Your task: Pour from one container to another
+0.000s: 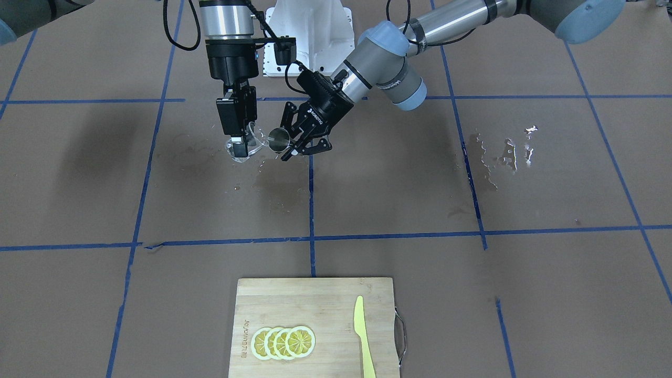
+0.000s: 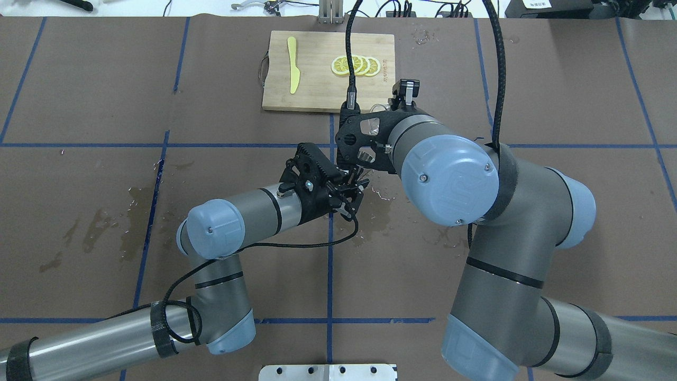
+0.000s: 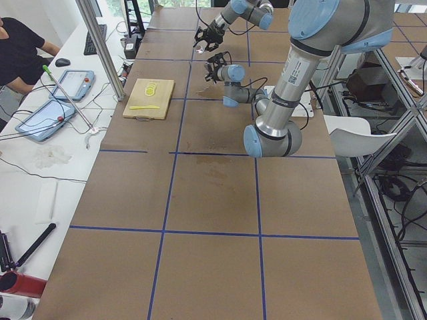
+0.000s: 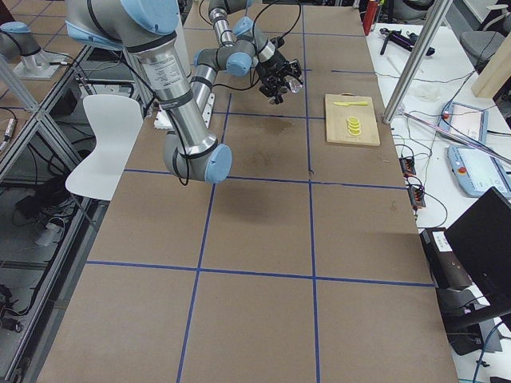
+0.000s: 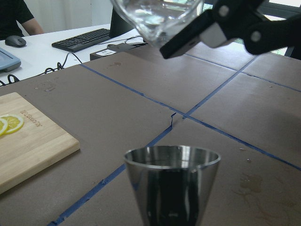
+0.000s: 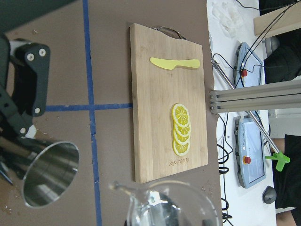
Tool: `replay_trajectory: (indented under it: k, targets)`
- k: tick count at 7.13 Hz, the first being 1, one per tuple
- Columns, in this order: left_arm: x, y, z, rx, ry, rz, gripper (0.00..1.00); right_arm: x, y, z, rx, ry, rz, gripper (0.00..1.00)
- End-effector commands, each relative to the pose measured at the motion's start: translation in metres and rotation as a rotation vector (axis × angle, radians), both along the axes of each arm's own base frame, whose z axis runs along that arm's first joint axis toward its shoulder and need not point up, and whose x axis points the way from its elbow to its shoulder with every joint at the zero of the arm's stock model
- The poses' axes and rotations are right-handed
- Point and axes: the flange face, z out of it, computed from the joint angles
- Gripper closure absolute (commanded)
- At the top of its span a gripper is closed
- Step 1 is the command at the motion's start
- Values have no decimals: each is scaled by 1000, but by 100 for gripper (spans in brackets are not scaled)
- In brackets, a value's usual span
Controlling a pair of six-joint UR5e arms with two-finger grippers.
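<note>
A small steel cup [image 1: 277, 138] hangs upright above the table with my left gripper [image 1: 286, 140] shut on it; the left wrist view shows the cup's [image 5: 171, 186] open rim close up. Right beside it is a tilted clear glass vessel [image 1: 252, 140], a little higher, with my right gripper [image 1: 242, 144] shut on it from above. In the left wrist view the glass [image 5: 157, 16] hangs over the cup. In the right wrist view the glass [image 6: 171, 207] rim lies next to the cup [image 6: 49, 172] mouth. No stream shows between them. From overhead, both arms hide the containers.
A wooden cutting board [image 1: 325, 315] with lemon slices [image 1: 283, 342] and a yellow knife [image 1: 363, 336] lies at the operators' side of the table. Wet stains [image 1: 273, 181] mark the paper under the grippers, and more splashes [image 1: 504, 155] lie toward my left.
</note>
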Motion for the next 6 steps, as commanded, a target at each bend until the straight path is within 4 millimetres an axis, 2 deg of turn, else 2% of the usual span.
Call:
replay_trajectory:
  k: [1,4,6]
  targets:
    - [0,0,-1,1,2,0,100,-9,10,-1,45,38,-2,100]
    - [-1,-2,-1,1,2,-3,100,-15,18,0,61,60,6,100]
    - [-2,-3,-1,1,2,-6,100,-13,18,-2,129,136,-9,100]
